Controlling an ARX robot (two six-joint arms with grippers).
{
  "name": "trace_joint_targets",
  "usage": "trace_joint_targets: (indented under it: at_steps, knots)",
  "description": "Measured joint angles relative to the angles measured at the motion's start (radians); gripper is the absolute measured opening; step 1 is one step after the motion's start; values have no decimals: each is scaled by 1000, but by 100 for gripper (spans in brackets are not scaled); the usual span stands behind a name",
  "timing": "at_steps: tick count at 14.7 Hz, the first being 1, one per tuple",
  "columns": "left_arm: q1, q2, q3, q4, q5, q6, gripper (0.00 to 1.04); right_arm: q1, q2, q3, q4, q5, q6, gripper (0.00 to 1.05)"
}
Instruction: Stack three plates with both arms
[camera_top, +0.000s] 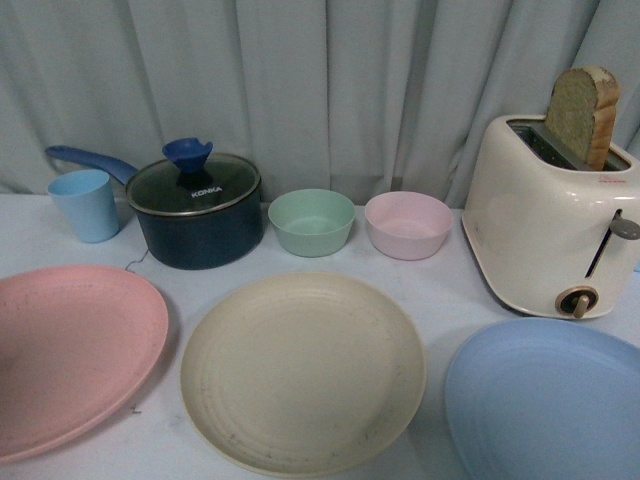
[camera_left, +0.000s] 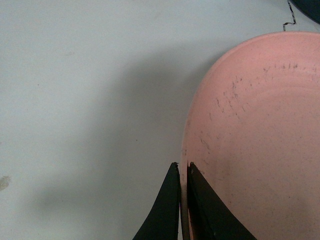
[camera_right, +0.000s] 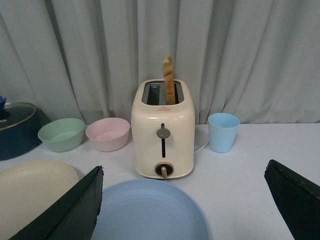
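Pink plate (camera_top: 70, 350) 9 o'clock, beige plate (camera_top: 300, 370) centre, blue plate (camera_top: 545, 400) 3 o'clock. Left hand (camera_left: 183, 167) clamps pink rim; right hand (camera_right: 183, 167) spread wide. Pot lid (camera_top: 195, 185): KONKA.

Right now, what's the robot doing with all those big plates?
It looks like it is only starting to stack them. Its left gripper is pinched shut on the rim of the pink plate. Its right gripper is wide open by the blue plate and holds nothing. The beige plate sits between those two on the table. All three are side by side, and none is on top of another yet.
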Motion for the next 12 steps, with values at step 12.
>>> trace_joint_targets:
  at_steps: [12]
  knots:
    - [-347,-329,-34,-11,-19,-220,3,0,0,0,0,0,0,98]
